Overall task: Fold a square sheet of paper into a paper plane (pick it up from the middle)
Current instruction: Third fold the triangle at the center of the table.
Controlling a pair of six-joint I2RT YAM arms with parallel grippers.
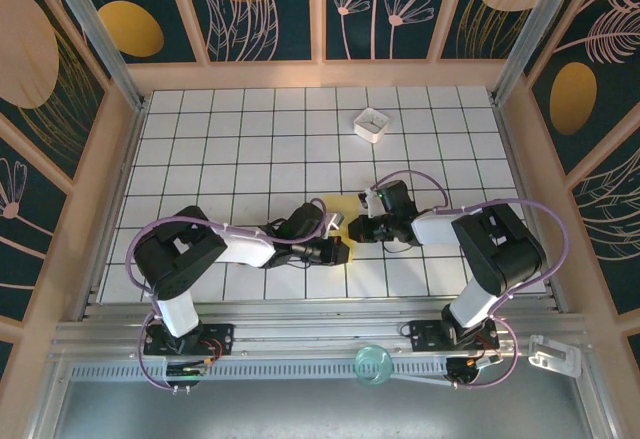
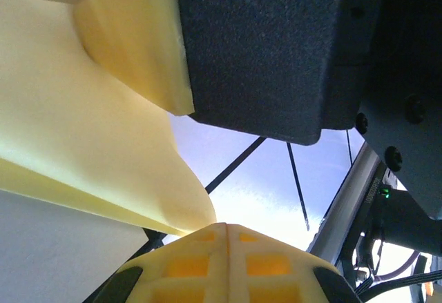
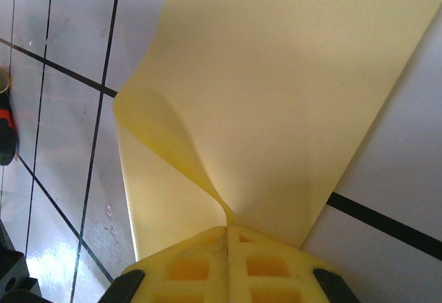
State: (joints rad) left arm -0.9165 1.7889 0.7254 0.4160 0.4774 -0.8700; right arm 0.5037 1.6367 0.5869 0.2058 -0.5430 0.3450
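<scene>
The square sheet of paper (image 1: 337, 208) is yellow and lifted off the tiled table (image 1: 240, 139) between my two arms. In the right wrist view the sheet (image 3: 276, 89) narrows into a ridge that runs into the seam of my right gripper (image 3: 226, 228), which is shut on it. My left gripper (image 2: 226, 226) is shut. The curled sheet (image 2: 83, 130) comes down to the tip of one of its fingers (image 2: 186, 265) but does not visibly enter the seam. From above, the left gripper (image 1: 340, 250) and the right gripper (image 1: 352, 227) sit almost touching.
A small white square box (image 1: 371, 124) stands on the tiles behind the arms. A teal round object (image 1: 374, 362) lies on the front rail. The dark body of the right arm (image 2: 276, 47) hangs close above my left fingers. Wooden walls ring the table.
</scene>
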